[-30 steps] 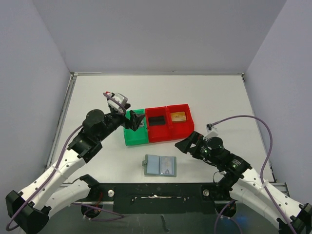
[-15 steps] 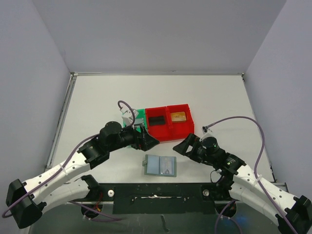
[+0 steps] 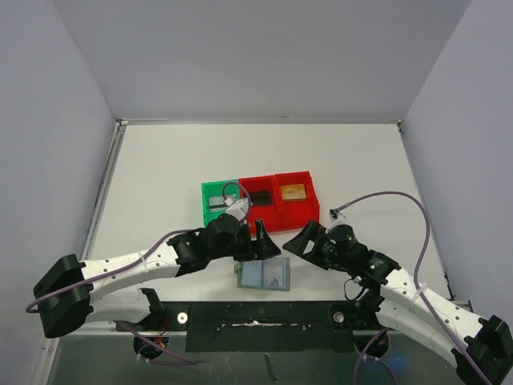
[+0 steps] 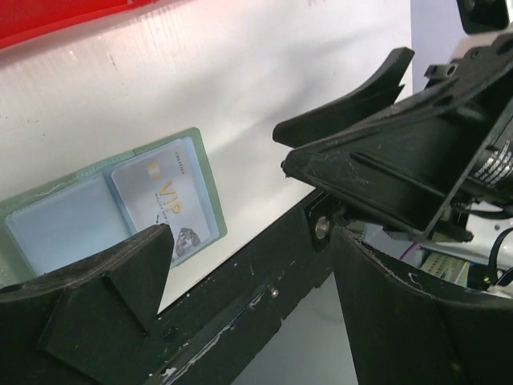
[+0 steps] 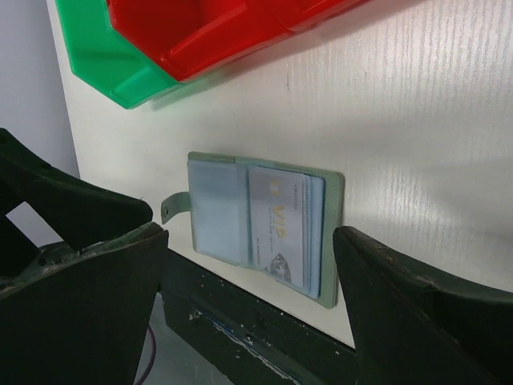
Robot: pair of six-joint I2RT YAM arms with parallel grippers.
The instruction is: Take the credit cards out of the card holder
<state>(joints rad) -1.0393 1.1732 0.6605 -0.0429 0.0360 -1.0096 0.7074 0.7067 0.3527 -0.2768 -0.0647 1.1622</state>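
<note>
The left end effector [image 3: 258, 247] and the right end effector [image 3: 295, 242] were both spread wide and held nothing, facing each other close but apart. The card holder [image 3: 264, 274] lay open on the counter [image 3: 160, 160], just below and between them. A credit card [image 5: 282, 228] marked VIP sat in the pocket on the right end effector's side.

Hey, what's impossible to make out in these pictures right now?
- Number of credit cards: right wrist view, the VIP one on top hides any beneath.
- Card holder left pocket: left wrist view, a left gripper finger covers its lower part.
- Red bins' contents: top view, too small.
</note>
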